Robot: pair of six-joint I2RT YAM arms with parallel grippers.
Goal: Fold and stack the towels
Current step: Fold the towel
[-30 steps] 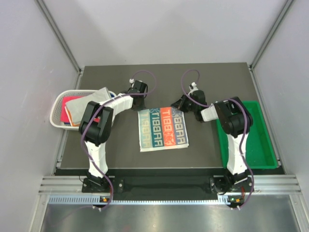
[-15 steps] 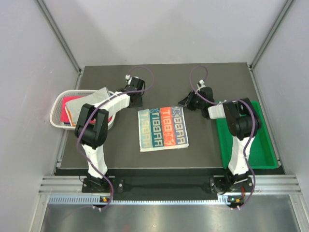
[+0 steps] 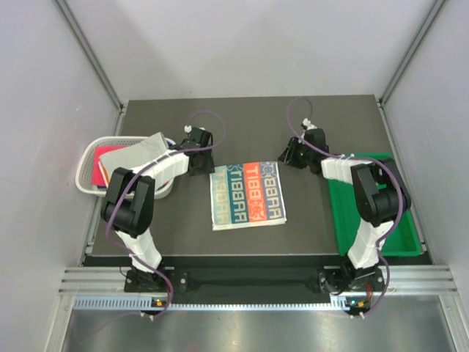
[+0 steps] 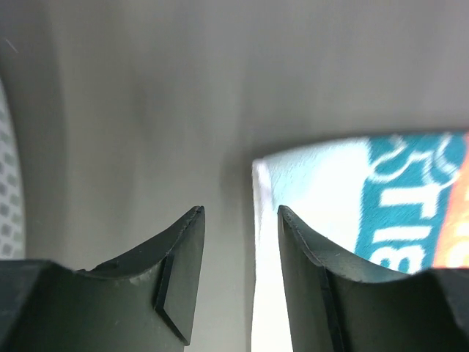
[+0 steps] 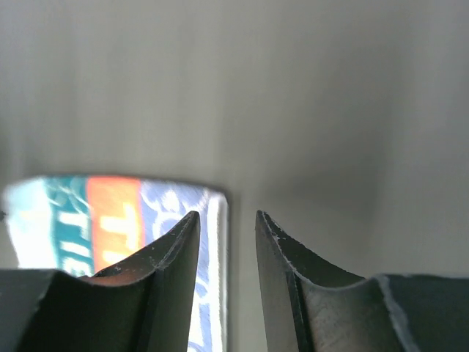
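Observation:
The white letter-print towel [image 3: 247,195] lies flat and spread out in the middle of the table. My left gripper [image 3: 198,163] is open and low, just off the towel's far left corner. In the left wrist view [image 4: 240,220] the towel's edge [image 4: 344,191] runs between the jaws. My right gripper [image 3: 291,155] is open and low, just off the far right corner. In the right wrist view [image 5: 226,220] the towel corner [image 5: 110,213] lies by the left jaw. A grey towel [image 3: 135,152] and a pink-red towel [image 3: 102,163] sit in the basket.
The white mesh basket [image 3: 89,155] stands at the left table edge, beside my left arm. The green plastic tray [image 3: 399,220] lies along the right edge, under my right arm. Grey walls close in the table on three sides.
My left gripper has moved left and nearer, by the towel's far left corner. My right gripper has moved right, off the far right corner. The towel has not moved.

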